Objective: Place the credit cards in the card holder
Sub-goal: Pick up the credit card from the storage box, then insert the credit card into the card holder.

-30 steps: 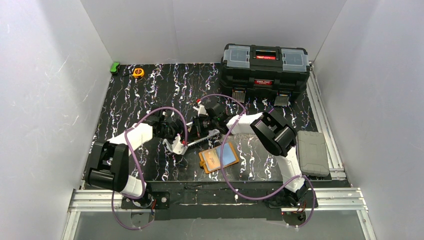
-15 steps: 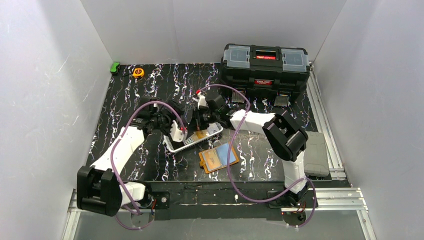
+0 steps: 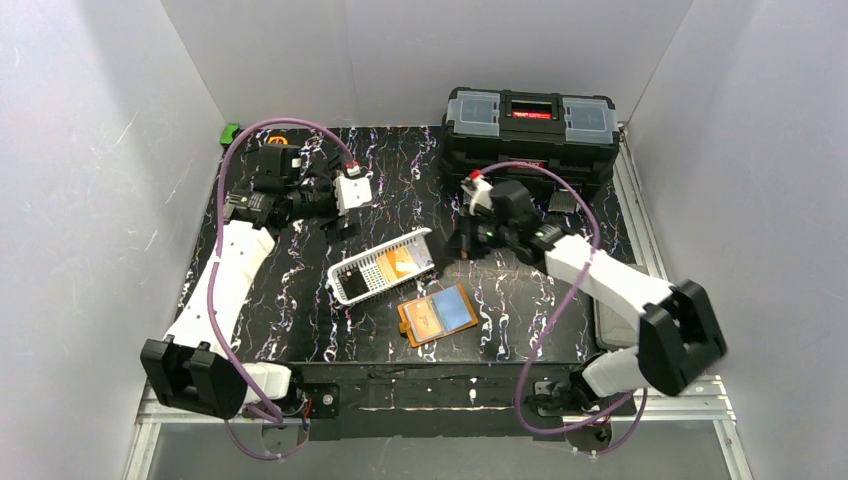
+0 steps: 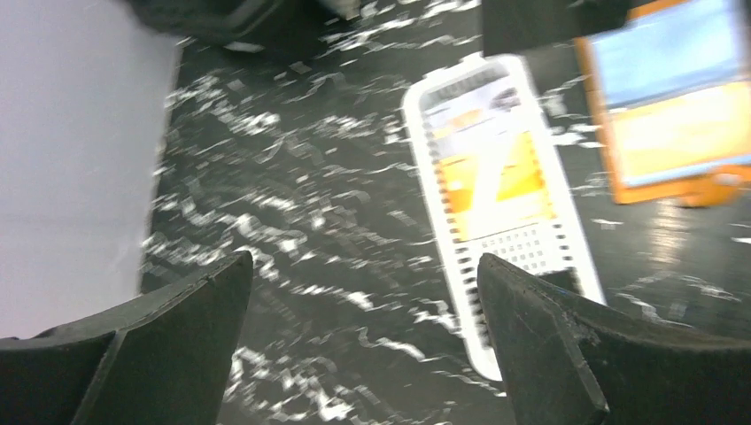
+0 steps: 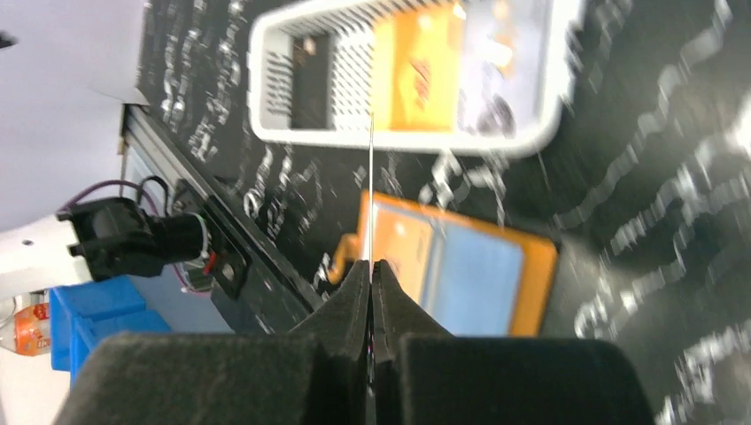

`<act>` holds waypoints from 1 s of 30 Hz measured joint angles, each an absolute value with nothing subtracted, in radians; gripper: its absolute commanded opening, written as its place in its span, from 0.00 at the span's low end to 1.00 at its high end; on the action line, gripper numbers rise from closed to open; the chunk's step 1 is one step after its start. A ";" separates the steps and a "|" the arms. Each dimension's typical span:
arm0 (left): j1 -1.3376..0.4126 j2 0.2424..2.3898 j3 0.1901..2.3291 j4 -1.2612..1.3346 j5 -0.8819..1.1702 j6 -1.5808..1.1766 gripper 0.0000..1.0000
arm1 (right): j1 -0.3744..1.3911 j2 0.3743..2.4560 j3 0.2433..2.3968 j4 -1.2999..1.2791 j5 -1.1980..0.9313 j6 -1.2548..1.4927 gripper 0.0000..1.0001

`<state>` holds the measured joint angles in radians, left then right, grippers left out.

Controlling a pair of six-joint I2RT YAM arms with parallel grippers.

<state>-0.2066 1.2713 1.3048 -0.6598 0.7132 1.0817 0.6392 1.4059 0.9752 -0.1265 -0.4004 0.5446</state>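
Note:
The orange card holder (image 3: 437,315) lies open near the front, its blue pockets up; it also shows in the right wrist view (image 5: 460,266) and the left wrist view (image 4: 673,97). A white slotted basket (image 3: 350,283) holds an orange card (image 3: 398,263) and pale cards. My right gripper (image 3: 464,240) is shut on a thin card seen edge-on (image 5: 370,177), held in the air right of the basket (image 5: 266,53) and behind the holder. My left gripper (image 3: 338,212) is open and empty, high over the back left; its jaws (image 4: 365,266) frame bare table beside the basket (image 4: 443,257).
A black toolbox (image 3: 530,125) stands at the back right, just behind the right arm. A green object (image 3: 230,133) lies at the back left corner. White walls close in three sides.
Both grippers have left the basket. The left arm lifted away to the back left, now empty. The right arm swung right with a card in its jaws. The basket now lies flat.

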 measured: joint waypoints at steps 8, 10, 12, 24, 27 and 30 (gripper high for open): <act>-0.409 1.124 0.985 -0.765 0.880 1.250 0.98 | 0.596 1.088 0.665 -0.297 -0.379 0.573 0.01; -0.480 1.102 0.902 -0.740 0.884 1.261 0.98 | 0.597 1.049 0.615 -0.315 -0.377 0.585 0.01; -0.532 1.121 0.861 -0.692 0.883 1.266 0.98 | 0.597 1.031 0.582 -0.331 -0.374 0.599 0.01; -0.651 1.268 0.725 -0.389 0.825 1.266 0.74 | 0.586 1.090 0.565 -0.332 -0.371 0.610 0.01; -0.654 1.272 0.702 -0.366 0.819 1.280 0.71 | 0.583 1.131 0.565 -0.326 -0.376 0.603 0.01; -0.659 1.275 0.698 -0.354 0.816 1.285 0.68 | 0.583 1.152 0.565 -0.317 -0.383 0.598 0.01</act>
<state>-0.6594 1.2751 0.6983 -0.3542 0.8162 1.2846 0.5835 1.1519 0.5652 -0.3168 -0.3832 0.5980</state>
